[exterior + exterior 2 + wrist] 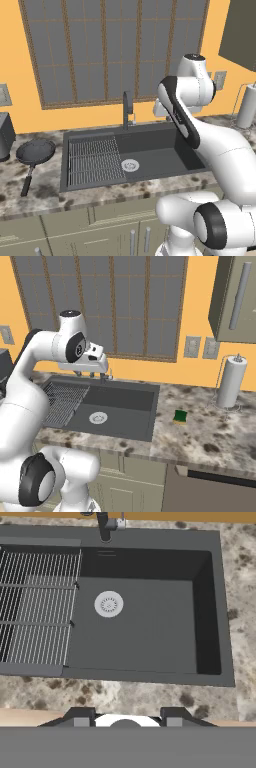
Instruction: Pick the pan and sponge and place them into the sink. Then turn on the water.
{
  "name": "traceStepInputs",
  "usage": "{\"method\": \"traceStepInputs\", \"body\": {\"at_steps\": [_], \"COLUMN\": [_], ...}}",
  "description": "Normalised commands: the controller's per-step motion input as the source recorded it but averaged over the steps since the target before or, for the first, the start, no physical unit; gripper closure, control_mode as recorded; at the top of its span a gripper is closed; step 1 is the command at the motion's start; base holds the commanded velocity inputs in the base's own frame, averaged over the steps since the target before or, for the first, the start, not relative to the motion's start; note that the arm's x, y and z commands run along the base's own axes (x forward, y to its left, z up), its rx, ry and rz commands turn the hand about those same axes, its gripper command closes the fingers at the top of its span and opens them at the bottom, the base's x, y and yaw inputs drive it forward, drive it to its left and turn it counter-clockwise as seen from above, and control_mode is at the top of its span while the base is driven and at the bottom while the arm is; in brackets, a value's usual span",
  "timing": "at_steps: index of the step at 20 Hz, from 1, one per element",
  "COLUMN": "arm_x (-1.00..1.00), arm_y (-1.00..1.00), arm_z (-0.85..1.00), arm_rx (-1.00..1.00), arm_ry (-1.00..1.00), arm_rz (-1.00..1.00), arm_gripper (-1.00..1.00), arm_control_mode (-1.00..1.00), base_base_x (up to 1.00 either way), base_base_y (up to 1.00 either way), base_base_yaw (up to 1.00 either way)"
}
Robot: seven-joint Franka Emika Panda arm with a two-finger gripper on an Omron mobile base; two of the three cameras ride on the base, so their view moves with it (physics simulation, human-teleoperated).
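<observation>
The pan (36, 151), dark grey with a long black handle, lies on the counter left of the sink (165, 155). On the counter right of the sink (125, 406) sits the sponge (180, 416), green side up. My gripper (86, 375) hangs high in front of the sink, near the counter's front edge, pointing down. In the hand view the sink (150, 627) lies below, and the gripper (127, 714) is open with nothing between its fingertips (80, 714). It is well apart from both pan and sponge.
A wire draining grid (95, 160) covers the sink's left half, with a silver drain (129, 165) beside it. The faucet (128, 107) stands at the back rim. A paper towel roll (230, 383) stands at the right, and a dark appliance (4, 135) at far left.
</observation>
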Motion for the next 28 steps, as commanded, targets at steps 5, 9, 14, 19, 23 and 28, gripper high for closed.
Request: {"method": "traceStepInputs", "body": {"at_steps": [5, 9, 14, 19, 23, 28], "arm_x": [0.00, 0.00, 0.00, 0.00, 0.00, 0.00], "arm_y": [0.11, 0.29, 0.36, 0.39, 0.41, 0.41], "arm_z": [0.00, 0.00, 0.00, 0.00, 0.00, -0.01], "arm_rx": [0.00, 0.00, 0.00, 0.00, 0.00, 0.00], "arm_ry": [0.00, 0.00, 0.00, 0.00, 0.00, 0.00], "arm_rz": [0.00, 0.00, 0.00, 0.00, 0.00, 0.00], "arm_gripper": [-1.00, -1.00, -1.00, -1.00, -1.00, -1.00], "arm_control_mode": [-1.00, -1.00, -1.00, -1.00, -1.00, -1.00], "base_base_x": [0.00, 0.00, 0.00, 0.00, 0.00, 0.00], "base_base_y": [0.00, 0.00, 0.00, 0.00, 0.00, 0.00], "base_base_yaw": [0.00, 0.00, 0.00, 0.00, 0.00, 0.00]}}
